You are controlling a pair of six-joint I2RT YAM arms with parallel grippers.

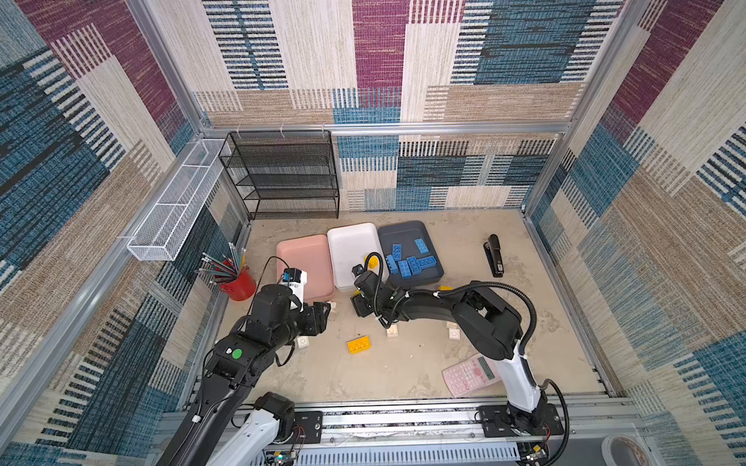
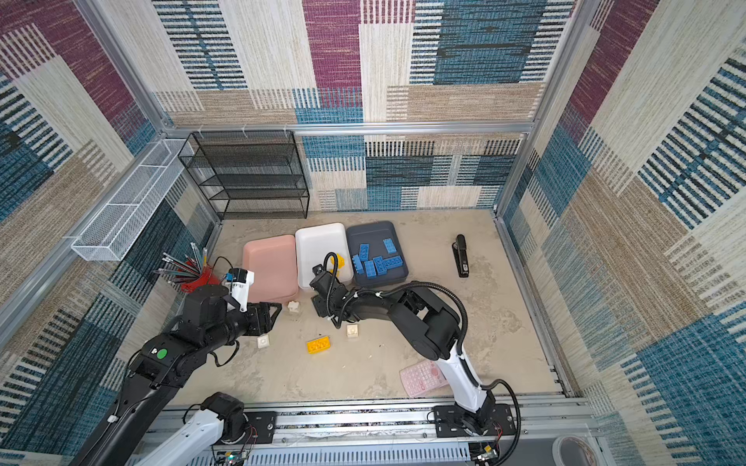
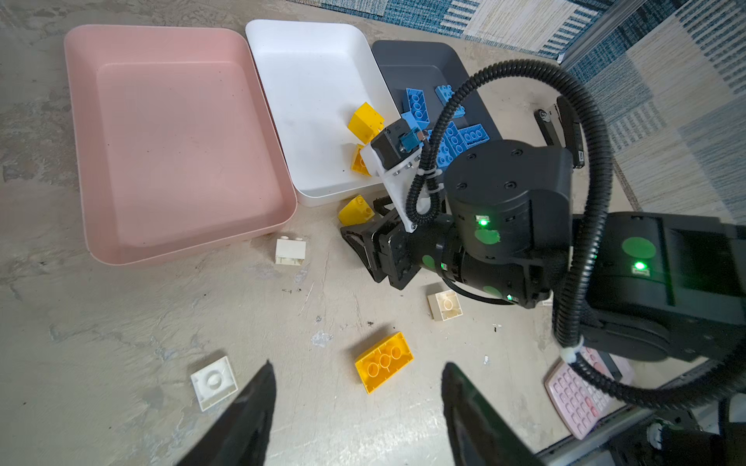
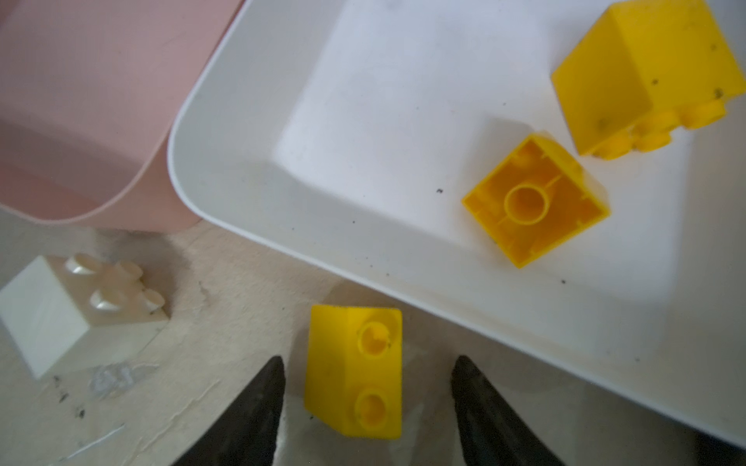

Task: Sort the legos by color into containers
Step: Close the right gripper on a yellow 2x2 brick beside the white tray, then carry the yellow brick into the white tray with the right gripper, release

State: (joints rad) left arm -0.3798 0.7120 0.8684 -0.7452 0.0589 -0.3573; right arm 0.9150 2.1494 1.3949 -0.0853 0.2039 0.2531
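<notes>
In stock: blue legos (image 1: 409, 264) in your dark grey tray (image 1: 399, 234), two yellow bricks (image 4: 533, 197) in the white tray (image 4: 363, 80), pink tray (image 3: 173, 141) empty; outstanding on the table (image 3: 121, 322): cream cubes (image 3: 290, 251), a long yellow brick (image 3: 383, 361), a small yellow brick (image 4: 351, 403) between your right gripper's (image 4: 367, 363) parted jaws, ungripped; left gripper (image 3: 357, 364) spread, empty

No lettering can be read anywhere on this tabletop. The white label on the black stapler (image 1: 494, 254) and the keys and display of the pink calculator (image 1: 468, 375) are too small and blurred to make out in any view.
</notes>
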